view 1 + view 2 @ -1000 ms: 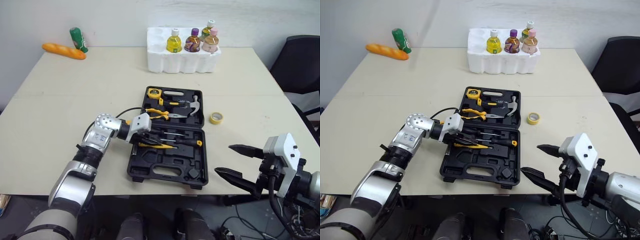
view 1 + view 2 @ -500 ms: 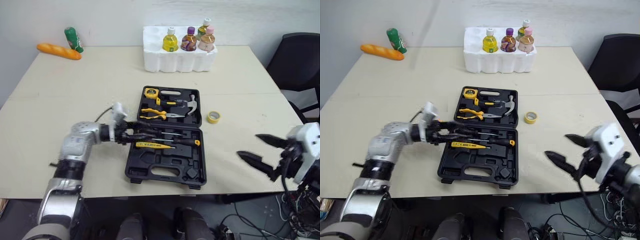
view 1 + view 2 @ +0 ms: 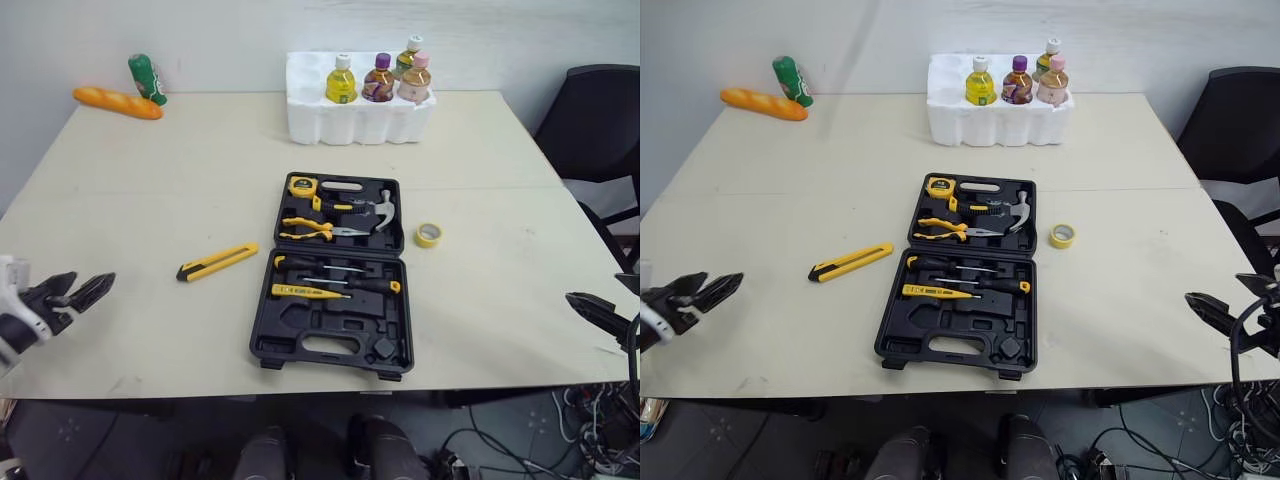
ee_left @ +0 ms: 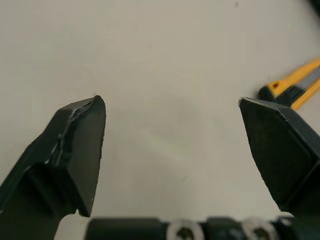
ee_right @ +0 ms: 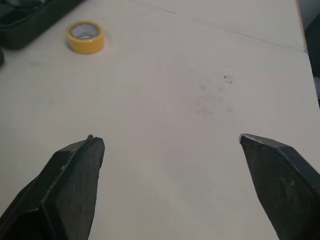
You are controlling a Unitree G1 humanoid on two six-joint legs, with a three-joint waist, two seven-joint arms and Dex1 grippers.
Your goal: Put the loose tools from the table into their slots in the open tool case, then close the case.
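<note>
Left tool and right tool, each splayed wide and empty, low at opposite table edges.

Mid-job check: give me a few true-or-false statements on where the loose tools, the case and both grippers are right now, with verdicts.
1. The tool case lies open on the table. True.
2. The yellow utility knife sits in a slot of the case. False: it lies on the table to the robot's left of the case, apart from it.
3. The yellow tape roll lies on the table beside the case's right side. True.
4. The left gripper is shut on the knife. False: it is open and empty, near the table's left edge, with the knife beyond it.
5. The right gripper is open and holds nothing. True.
</note>
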